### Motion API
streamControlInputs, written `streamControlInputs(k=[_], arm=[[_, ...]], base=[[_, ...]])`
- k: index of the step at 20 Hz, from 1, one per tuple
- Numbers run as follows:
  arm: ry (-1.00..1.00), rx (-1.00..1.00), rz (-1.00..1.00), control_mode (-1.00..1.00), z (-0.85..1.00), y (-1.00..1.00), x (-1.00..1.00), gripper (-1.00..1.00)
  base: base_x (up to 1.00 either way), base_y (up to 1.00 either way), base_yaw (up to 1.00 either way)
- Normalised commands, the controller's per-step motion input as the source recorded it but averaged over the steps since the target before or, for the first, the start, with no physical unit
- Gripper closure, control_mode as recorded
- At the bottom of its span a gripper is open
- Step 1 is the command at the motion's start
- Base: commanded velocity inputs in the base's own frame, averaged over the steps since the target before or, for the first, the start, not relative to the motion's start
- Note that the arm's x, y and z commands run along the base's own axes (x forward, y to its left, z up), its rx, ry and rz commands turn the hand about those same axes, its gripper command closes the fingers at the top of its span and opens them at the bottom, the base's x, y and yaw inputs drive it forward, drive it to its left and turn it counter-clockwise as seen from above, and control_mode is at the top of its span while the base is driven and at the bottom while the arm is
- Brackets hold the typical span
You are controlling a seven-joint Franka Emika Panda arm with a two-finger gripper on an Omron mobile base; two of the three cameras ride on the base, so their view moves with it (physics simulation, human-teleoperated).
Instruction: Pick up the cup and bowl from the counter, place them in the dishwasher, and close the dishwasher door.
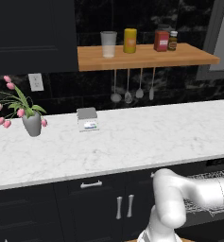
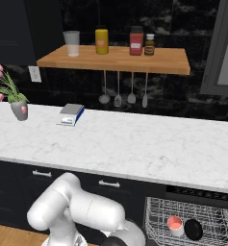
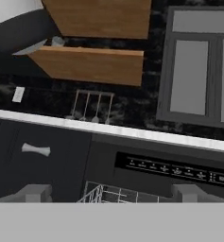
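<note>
Right base view shows cup in rack.

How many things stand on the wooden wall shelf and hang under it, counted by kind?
Clear drinking glass: 1
Yellow bottle: 1
Red-labelled jar: 1
Small dark jar: 1
Hanging silver utensils: 4
Total: 8
</note>
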Motion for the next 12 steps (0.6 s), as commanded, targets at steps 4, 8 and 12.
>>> streamControlInputs(k=[4, 8, 12], arm=[[0.16, 0.00, 0.00, -1.00, -0.52, -0.08, -0.06, -1.00], [0.15, 0.02, 0.00, -1.00, -0.73, 0.00, 0.00, -1.00], [0.01, 0.03, 0.00, -1.00, -0.64, 0.00, 0.06, -1.00]], base=[[0.00, 0.00, 0.00], [0.00, 0.00, 0.00], [0.00, 0.00, 0.00]])
